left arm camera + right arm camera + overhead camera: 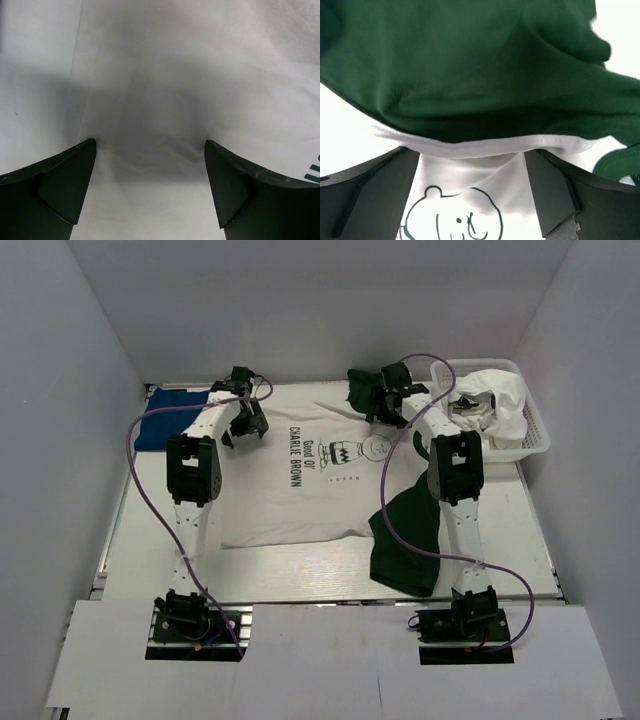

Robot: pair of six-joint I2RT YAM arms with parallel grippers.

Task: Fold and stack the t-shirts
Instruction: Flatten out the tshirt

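The white tee [290, 480] with the black Charlie Brown print lies spread flat on the table. One dark green sleeve [405, 540] lies at the near right, and the other is bunched at the far edge [362, 390]. The royal-blue tee [165, 418] lies at the far left corner. My left gripper [246, 426] is open, its fingers standing on plain white fabric [150, 90] near the tee's far left edge. My right gripper [378, 408] is open at the far sleeve. The white shoulder seam [485, 146] and the bunched green sleeve [470, 65] lie between its fingertips, above the cartoon head [452, 215].
A white plastic basket [535, 435] at the far right holds a crumpled white garment [495, 400]. White walls enclose the table on three sides. Purple cables loop off both arms over the tee.
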